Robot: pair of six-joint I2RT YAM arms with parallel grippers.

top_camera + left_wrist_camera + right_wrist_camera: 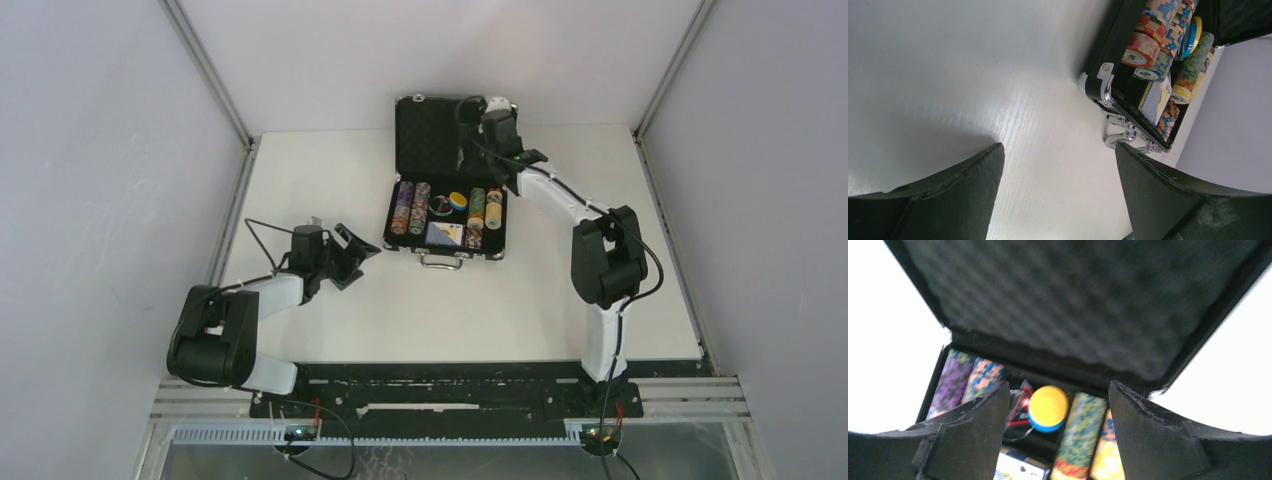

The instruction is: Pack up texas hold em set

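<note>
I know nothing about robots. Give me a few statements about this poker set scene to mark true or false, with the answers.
1. The lid of the briefcase stands open. True.
2. The card deck lies outside the briefcase. False: it sits inside, near the handle.
3. The left gripper holds some chips. False: it is open and empty, over the table.
4. A yellow token sits between the chip rolls. True.

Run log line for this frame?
black silver-edged briefcase: open, multicoloured chip rolls inside | left gripper: open, empty, left of it | right gripper: open, empty, over it
</note>
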